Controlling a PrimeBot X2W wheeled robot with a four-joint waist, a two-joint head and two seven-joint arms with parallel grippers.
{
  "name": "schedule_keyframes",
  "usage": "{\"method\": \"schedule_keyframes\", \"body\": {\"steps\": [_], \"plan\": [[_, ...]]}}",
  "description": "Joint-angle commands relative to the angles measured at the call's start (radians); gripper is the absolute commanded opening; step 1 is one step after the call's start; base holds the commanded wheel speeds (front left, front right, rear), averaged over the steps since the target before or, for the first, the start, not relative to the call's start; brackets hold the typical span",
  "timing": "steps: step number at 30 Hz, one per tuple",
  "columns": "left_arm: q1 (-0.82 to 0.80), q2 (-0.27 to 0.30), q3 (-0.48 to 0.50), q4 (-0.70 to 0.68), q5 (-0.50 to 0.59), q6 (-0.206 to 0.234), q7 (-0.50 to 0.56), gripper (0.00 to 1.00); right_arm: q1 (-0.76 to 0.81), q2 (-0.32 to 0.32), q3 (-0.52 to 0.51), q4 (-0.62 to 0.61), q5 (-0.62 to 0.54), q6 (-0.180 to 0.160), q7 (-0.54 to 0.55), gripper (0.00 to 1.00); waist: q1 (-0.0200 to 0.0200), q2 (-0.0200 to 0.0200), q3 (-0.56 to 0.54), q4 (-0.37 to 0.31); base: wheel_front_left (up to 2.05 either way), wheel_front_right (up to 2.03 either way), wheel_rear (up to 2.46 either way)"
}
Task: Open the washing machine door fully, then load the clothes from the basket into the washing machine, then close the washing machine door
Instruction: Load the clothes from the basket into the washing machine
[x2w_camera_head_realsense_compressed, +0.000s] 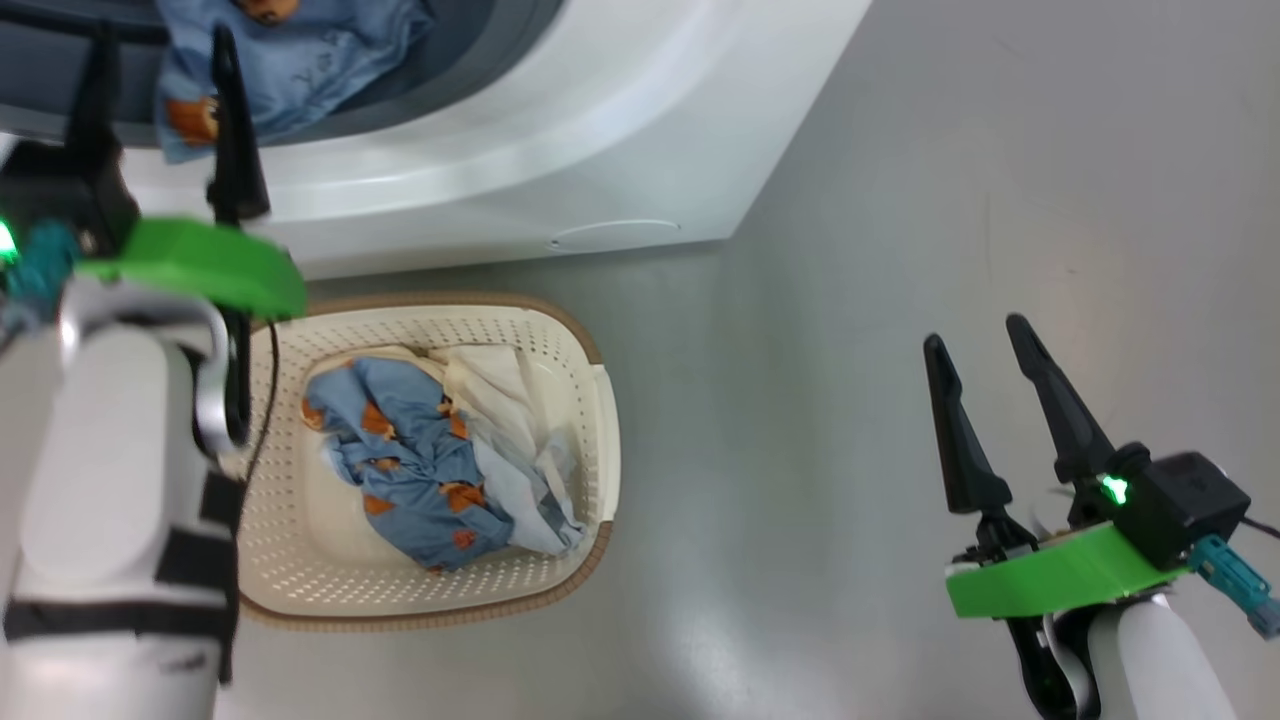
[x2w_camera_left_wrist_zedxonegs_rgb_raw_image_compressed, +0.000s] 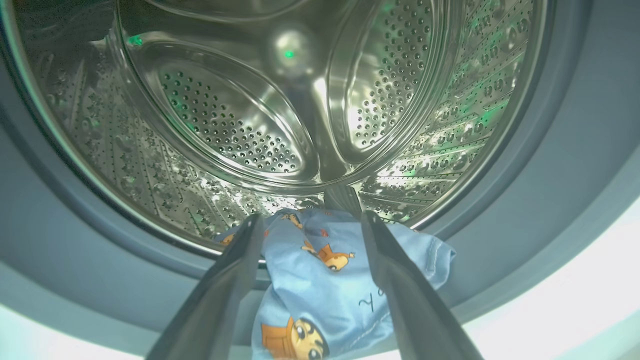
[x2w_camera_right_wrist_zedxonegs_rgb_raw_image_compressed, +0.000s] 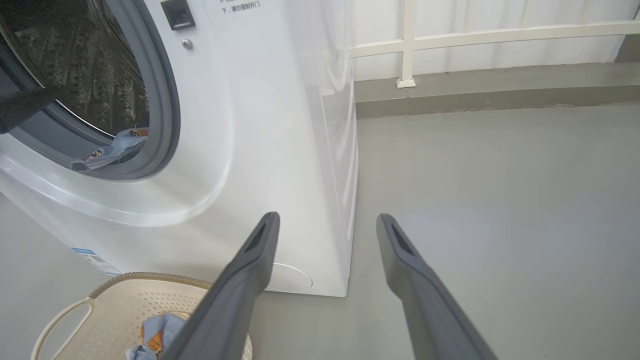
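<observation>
blue clothes (x2w_camera_left_wrist_zedxonegs_rgb_raw_image_compressed: 325, 280) across the gasket (x2w_camera_left_wrist_zedxonegs_rgb_raw_image_compressed: 525, 215) (left gripper (x2w_camera_left_wrist_zedxonegs_rgb_raw_image_compressed: 311, 219) agape)

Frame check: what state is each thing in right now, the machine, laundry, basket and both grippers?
washing machine: mouth uncovered
blue garment: draped over the lower gasket
basket: holds blue and white clothes
left gripper: open, astride the blue garment
right gripper: open, empty

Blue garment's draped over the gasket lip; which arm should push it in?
Left: the left gripper, open at the drum mouth, straddles the blue garment. The right gripper hangs open over the floor.
</observation>
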Motion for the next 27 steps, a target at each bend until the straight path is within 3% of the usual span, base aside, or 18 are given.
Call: {"method": "schedule_keyframes", "body": {"steps": [1, 17, 27], "plan": [[0.043, 0.032, 0.020, -0.051, -0.008, -0.002, -0.005, 1.00, 0.034, -0.001, 0.016, -0.023, -0.003, 0.002, -0.005, 1.00, 0.0000, 0.0000, -0.020, 0.016, 0.00, 0.00, 0.00], [0.454, 0.003, 0.014, -0.328, -0.044, 0.033, -0.005, 1.00, 0.052, -0.001, 0.009, -0.025, -0.004, 0.002, -0.005, 1.00, 0.0000, 0.0000, -0.050, 0.030, 0.00, 0.00, 0.00], [0.583, -0.016, 0.035, -0.422, -0.028, 0.057, -0.005, 1.00, 0.071, -0.001, -0.004, -0.020, -0.011, 0.002, -0.005, 1.00, 0.0000, 0.0000, -0.091, 0.033, 0.00, 0.00, 0.00]]}}
